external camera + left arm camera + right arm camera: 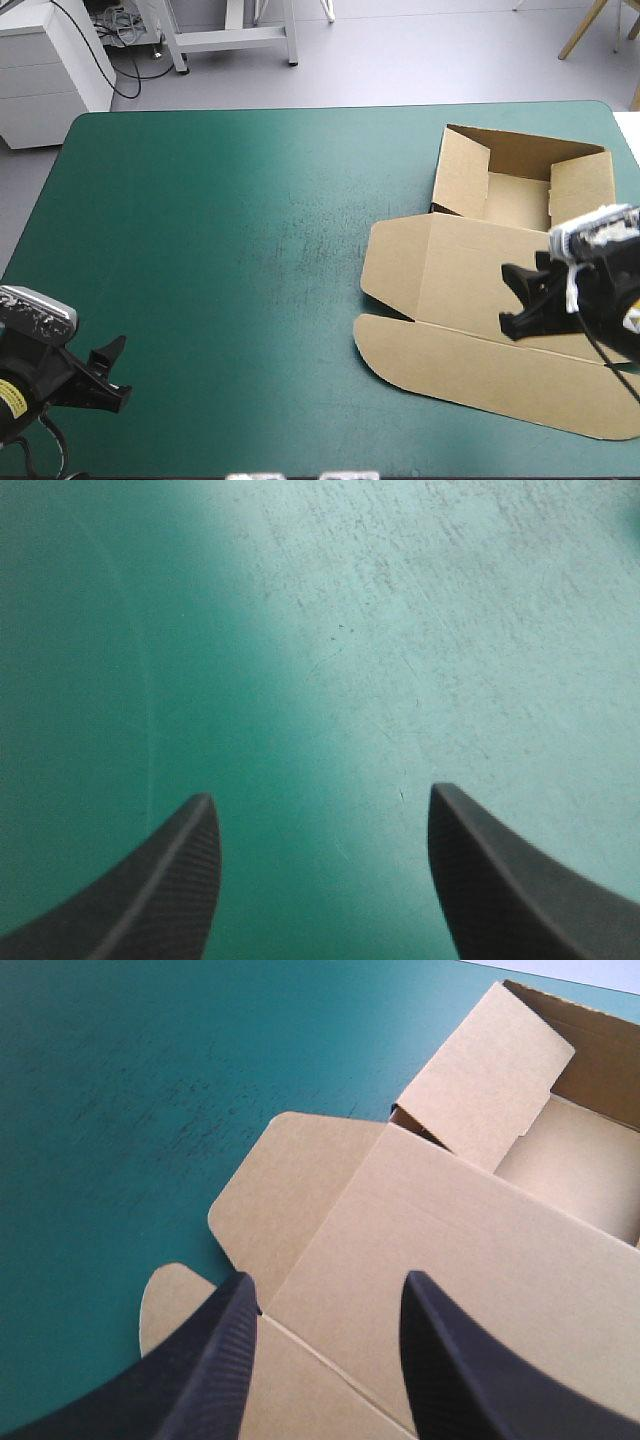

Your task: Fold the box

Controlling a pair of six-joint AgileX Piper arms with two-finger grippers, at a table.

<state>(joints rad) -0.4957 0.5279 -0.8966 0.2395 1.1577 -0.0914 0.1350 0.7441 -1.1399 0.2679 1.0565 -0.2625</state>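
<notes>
Left of the box, the teal-green cover lies bare to the table's edge. At the box's far end raised walls stand; the right gripper hangs over its flat lid.

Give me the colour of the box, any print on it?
The box is plain brown, no print visible; clearest in the right wrist view.

Grey floor — white cabinet far L, white frame mid, wood legs R.
</notes>
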